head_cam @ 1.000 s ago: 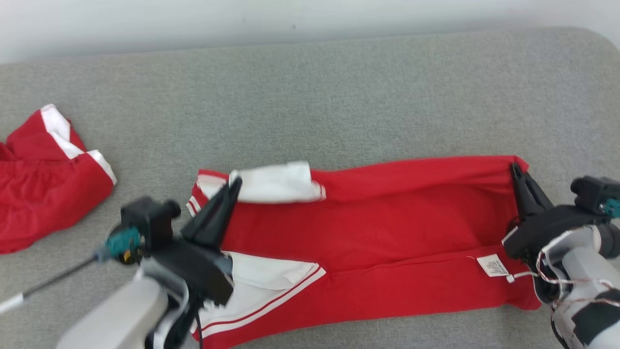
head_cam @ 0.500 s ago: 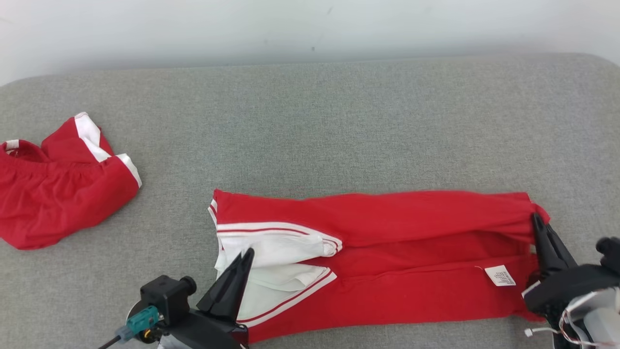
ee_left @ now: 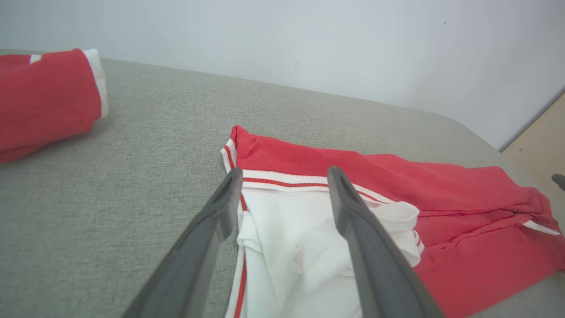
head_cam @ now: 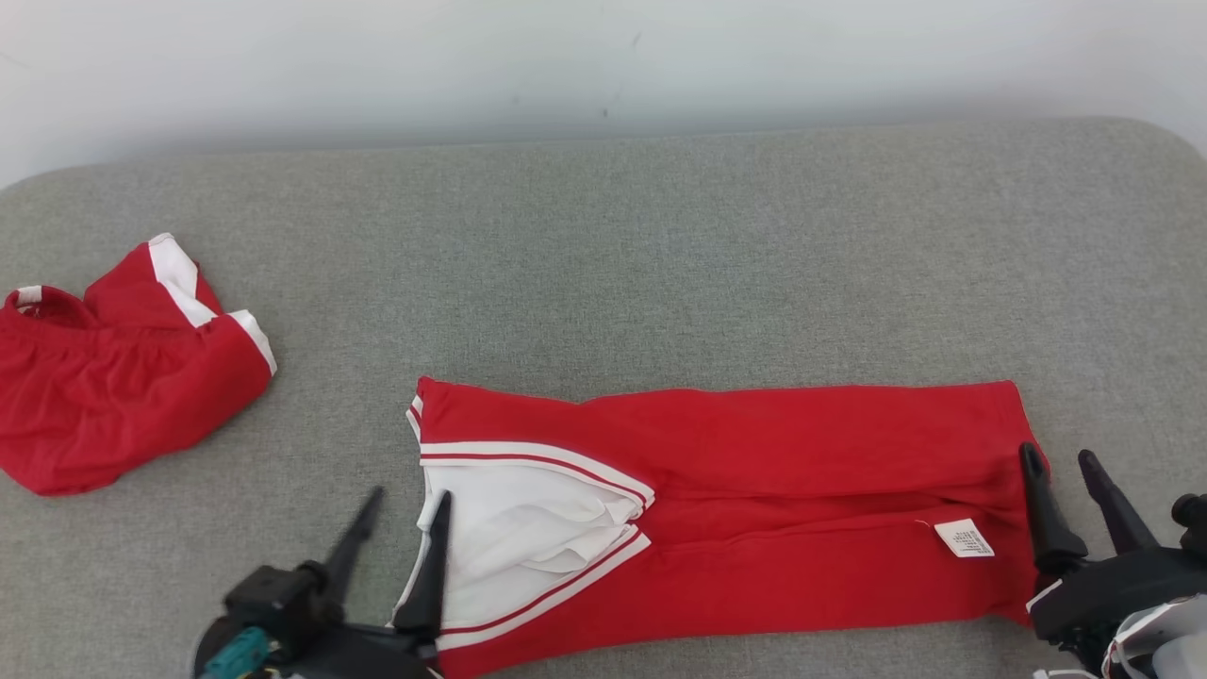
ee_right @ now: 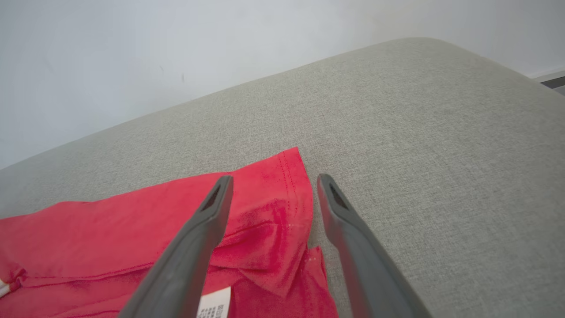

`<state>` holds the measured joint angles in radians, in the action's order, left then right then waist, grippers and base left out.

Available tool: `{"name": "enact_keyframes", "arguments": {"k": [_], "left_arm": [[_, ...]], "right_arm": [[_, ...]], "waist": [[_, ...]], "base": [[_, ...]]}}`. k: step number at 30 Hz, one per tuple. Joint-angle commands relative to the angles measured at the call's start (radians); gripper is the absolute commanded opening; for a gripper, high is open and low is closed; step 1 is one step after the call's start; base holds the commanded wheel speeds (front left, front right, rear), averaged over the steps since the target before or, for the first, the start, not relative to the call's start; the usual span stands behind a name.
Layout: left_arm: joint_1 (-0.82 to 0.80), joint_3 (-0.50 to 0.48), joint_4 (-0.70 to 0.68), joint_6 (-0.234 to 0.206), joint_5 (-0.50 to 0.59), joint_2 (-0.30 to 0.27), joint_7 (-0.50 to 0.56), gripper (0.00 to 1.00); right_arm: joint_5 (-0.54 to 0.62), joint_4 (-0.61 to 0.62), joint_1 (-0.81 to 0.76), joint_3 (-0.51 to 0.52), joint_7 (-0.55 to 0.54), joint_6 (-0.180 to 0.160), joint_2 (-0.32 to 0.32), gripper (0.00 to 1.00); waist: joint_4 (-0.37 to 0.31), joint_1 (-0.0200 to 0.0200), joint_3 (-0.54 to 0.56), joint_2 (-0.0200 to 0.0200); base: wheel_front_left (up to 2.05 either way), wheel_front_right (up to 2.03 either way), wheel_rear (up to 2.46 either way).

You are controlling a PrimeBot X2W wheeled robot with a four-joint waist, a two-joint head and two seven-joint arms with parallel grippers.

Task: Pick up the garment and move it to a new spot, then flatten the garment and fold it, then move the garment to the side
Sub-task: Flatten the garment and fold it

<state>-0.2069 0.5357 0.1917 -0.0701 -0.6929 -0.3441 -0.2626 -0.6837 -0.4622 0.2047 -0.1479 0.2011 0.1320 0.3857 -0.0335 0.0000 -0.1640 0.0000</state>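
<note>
Where we're at: the red garment [head_cam: 754, 471] lies stretched across the lower half of the grey cushion [head_cam: 660, 264], around 5 to 6 o'clock in the head view. It looks folded lengthwise into a long strip. The white sleeve [head_cam: 528, 528] is bunched at its 9 o'clock end, and the care label [head_cam: 964, 538] sits near the 3 o'clock end.

Our left gripper [head_cam: 409, 493] is down at 7 o'clock with its fingers spread wide. One finger is over the sleeve edge and the other over bare cushion, and it's holding nothing. The right gripper [head_cam: 1057, 455] at 4 o'clock is spread too, straddling the hem corner without pinching it.

So we'd say we're mid-fold, with one lengthwise fold laid down and let go. Next up is probably gripping the right short end briefly with the right pincer alone. The sleeve looks rumpled, so we may need to tuck it first. Another red garment [head_cam: 113, 405] sits well apart at 9 o'clock, and we shouldn't drag into it.
</note>
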Motion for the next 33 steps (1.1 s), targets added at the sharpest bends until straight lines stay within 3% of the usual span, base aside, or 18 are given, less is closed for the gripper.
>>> {"name": "enact_keyframes", "arguments": {"k": [1,7,13,22,23,24,25,26,33], "left_arm": [[0.024,-0.039,-0.01,-0.004,0.036,0.012,-0.003,1.0],[0.088,-0.227,-0.064,0.0,0.198,0.071,-0.003,1.0],[0.138,-0.36,-0.088,0.035,0.302,0.129,-0.003,1.0],[0.176,-0.511,-0.064,0.133,0.417,0.218,-0.003,1.0],[0.177,-0.52,-0.06,0.14,0.432,0.225,-0.003,1.0],[0.178,-0.533,-0.058,0.147,0.444,0.23,-0.003,1.0],[0.179,-0.545,-0.054,0.152,0.447,0.235,-0.003,1.0],[0.18,-0.555,-0.051,0.159,0.455,0.241,-0.003,1.0],[0.189,-0.605,-0.042,0.186,0.5,0.267,-0.003,1.0]], "right_arm": [[0.011,0.01,-0.008,0.011,-0.005,-0.003,0.003,1.0],[0.046,-0.019,0.013,0.056,-0.068,-0.003,-0.012,1.0],[0.074,-0.098,0.042,0.07,-0.116,-0.003,-0.032,1.0],[0.081,-0.262,0.105,0.036,-0.126,-0.003,-0.065,1.0],[0.073,-0.272,0.106,0.028,-0.127,-0.003,-0.066,0.76],[0.066,-0.281,0.106,0.018,-0.131,-0.003,-0.068,0.42],[0.06,-0.288,0.106,0.01,-0.13,-0.003,-0.068,0.17],[0.056,-0.295,0.107,0.002,-0.127,-0.003,-0.066,0.0],[0.011,-0.343,0.131,-0.011,-0.108,-0.003,-0.025,0.0]], "waist": [[0.002,0.0,0.004,0.0],[0.012,0.0,0.018,0.0],[0.025,0.0,0.022,0.0],[0.05,0.0,0.021,0.0],[0.053,0.0,0.021,0.0],[0.054,0.0,0.022,0.0],[0.055,0.0,0.024,0.0],[0.055,0.0,0.025,0.0],[0.045,0.0,0.051,0.0]], "base": [[0.0,0.0,0.0],[0.0,0.0,0.0],[0.0,0.0,0.0],[0.0,0.0,0.0],[0.0,0.0,0.0],[0.0,0.0,0.0],[0.0,0.0,0.0],[0.0,0.0,0.0],[0.0,0.0,0.0]]}}
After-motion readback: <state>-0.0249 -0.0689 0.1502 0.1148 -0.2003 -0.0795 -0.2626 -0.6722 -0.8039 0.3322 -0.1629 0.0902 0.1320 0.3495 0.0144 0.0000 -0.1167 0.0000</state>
